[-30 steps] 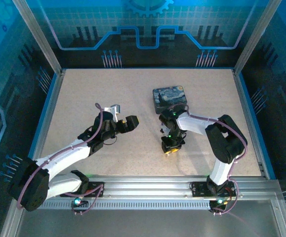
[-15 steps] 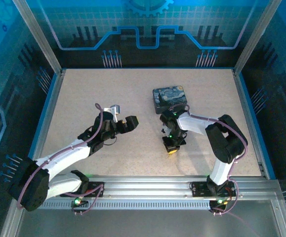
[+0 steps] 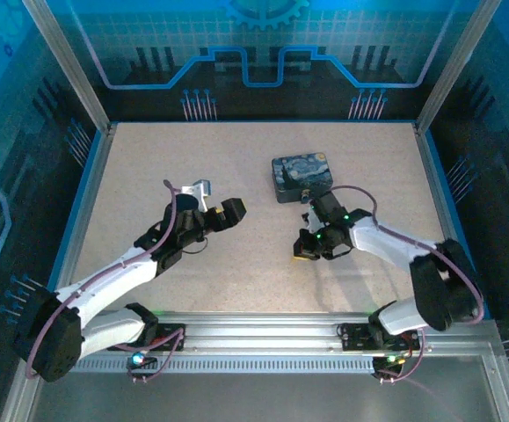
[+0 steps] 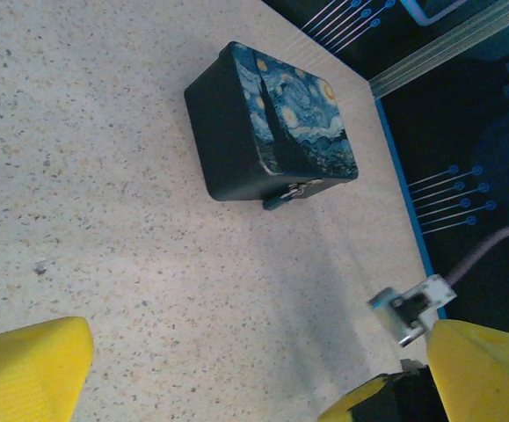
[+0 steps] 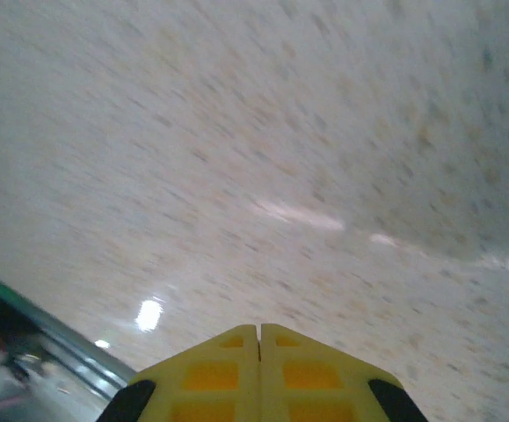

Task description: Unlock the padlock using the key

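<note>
Yellow-fingered right hand (image 5: 260, 328), closed, points leftward over the speckled table (image 5: 342, 132).

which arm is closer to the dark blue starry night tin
Right. The right arm is just on the near side of the dark-blue rectangular starry-night tin; the left tool, open, is off to the tin's left with a clear gap between.

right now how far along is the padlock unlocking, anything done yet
Nothing looks done. The padlock appears to hang at the latch of the starry tin, neither arm touching it. In hand: the right gripper has its jaws shut close over the table; whether they pinch the key is unclear. The left gripper hovers, jaws open. Remaining: steady the padlock, insert and turn the key.
</note>
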You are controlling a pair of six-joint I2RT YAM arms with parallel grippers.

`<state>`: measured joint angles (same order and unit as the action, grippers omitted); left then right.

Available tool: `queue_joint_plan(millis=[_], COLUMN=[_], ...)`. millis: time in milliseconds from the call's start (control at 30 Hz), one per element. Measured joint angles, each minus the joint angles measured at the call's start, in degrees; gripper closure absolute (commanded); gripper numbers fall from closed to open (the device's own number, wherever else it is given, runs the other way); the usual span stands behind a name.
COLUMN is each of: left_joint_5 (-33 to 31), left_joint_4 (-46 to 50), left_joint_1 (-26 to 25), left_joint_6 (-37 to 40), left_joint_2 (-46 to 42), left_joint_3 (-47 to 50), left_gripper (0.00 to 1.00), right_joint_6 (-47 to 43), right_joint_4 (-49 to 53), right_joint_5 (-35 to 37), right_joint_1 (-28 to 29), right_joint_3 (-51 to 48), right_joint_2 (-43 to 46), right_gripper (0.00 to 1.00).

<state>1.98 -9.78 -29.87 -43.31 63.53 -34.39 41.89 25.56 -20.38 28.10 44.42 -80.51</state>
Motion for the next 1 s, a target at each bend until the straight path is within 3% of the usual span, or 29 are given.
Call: queue_joint_plan(millis=[233,533,1000], left_joint_5=[2.0,3.9,3.9], left_joint_4=[-3.2,-7.1,-10.3], left_joint_1=[-1.4,-6.9,-14.4], left_joint_6=[-2.2,-3.1,-3.2], left_joint_2=[1.3,7.0,16.8], left_joint_3=[-1.7,-7.6,-12.7], left_gripper=[0.07,0.19,0.42], right_joint_6=[22.8,45.6,54.9], right_joint_4=[-19.5,-30.4,-31.2], right_joint_5=[2.8,13.4,20.1], right_joint_1=[-0.4,1.3,4.3], right_joint_3=[-5.7,-11.5,-12.6], right_joint_2=[10.5,19.0,22.8], right_gripper=[1.0,1.0,1.0])
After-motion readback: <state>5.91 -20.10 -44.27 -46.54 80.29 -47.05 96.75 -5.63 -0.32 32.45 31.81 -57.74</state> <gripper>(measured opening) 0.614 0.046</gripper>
